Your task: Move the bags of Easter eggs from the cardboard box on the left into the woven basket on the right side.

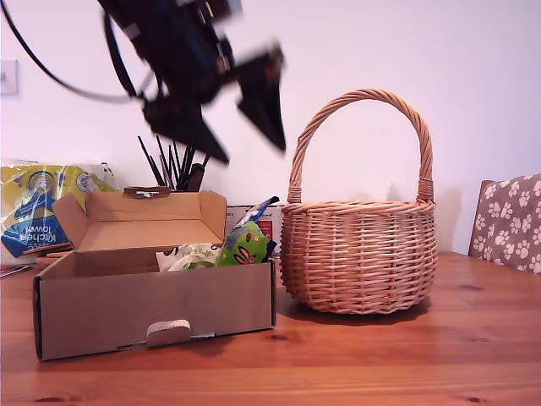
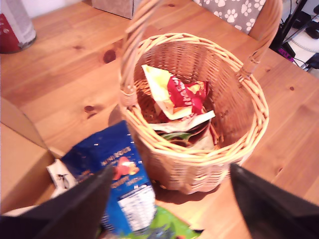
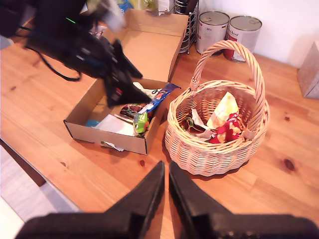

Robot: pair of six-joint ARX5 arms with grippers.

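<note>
We hold my first gripper (image 1: 245,118) high above the cardboard box (image 1: 152,309), at about eleven o'clock from the woven basket (image 1: 359,254) in the exterior view. Its jaws are spread wide with nothing between them, so we judge it is placed there for a reach down into the box.

The green bag of Easter eggs (image 1: 245,244) leans upright in the box's corner nearest the basket, at nine o'clock from the basket in the exterior view, its blue top (image 2: 119,169) poking over the rim. A white bag (image 1: 190,256) lies just beside it. Several packets (image 3: 219,122) already sit in the basket, a red-and-yellow one on top.

My second gripper (image 3: 165,196) hangs high and well back from both containers, fingers closed together and empty, probably parked there to keep clear of the working arm.
</note>
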